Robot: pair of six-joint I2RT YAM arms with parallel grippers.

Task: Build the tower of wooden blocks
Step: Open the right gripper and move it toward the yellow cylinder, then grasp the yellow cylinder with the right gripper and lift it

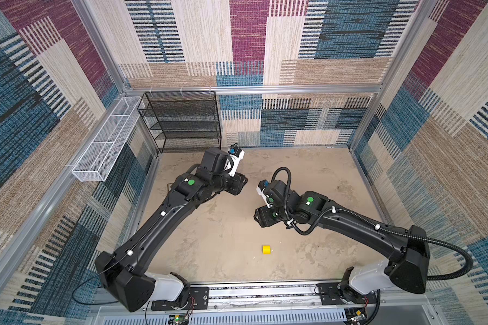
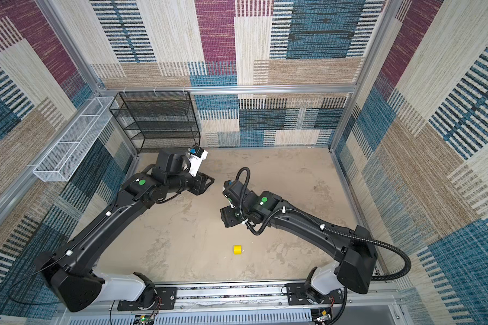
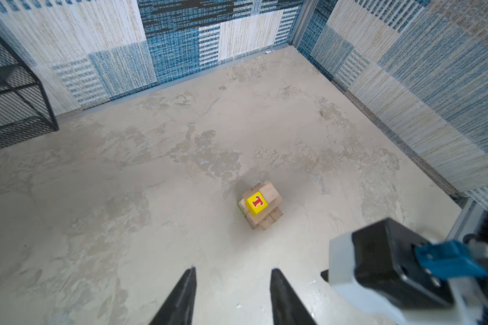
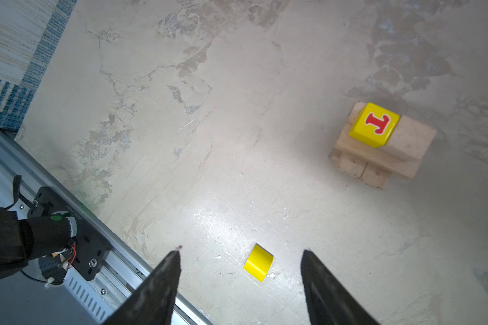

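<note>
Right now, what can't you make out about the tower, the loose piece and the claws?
Tower: missing from both top views, apparently behind the right arm; upper planks hide its lower layers in wrist views.
Green brick: only a sliver shows, left wrist view.
Loose yellow piece: too small in top views for details.
Left claw, right claw: finger bases cut by wrist-view edges.

A black mesh rack [image 1: 181,121] stood in the far left corner of a mottled beige floor [image 1: 209,239]. Just beside it, a long white wire basket [image 1: 107,140] hung on the left wall. The walls [image 1: 335,42] wore woven patches of blue, tan, cream and maroon. A metal rail [image 1: 265,292] ran along the near edge.
</note>
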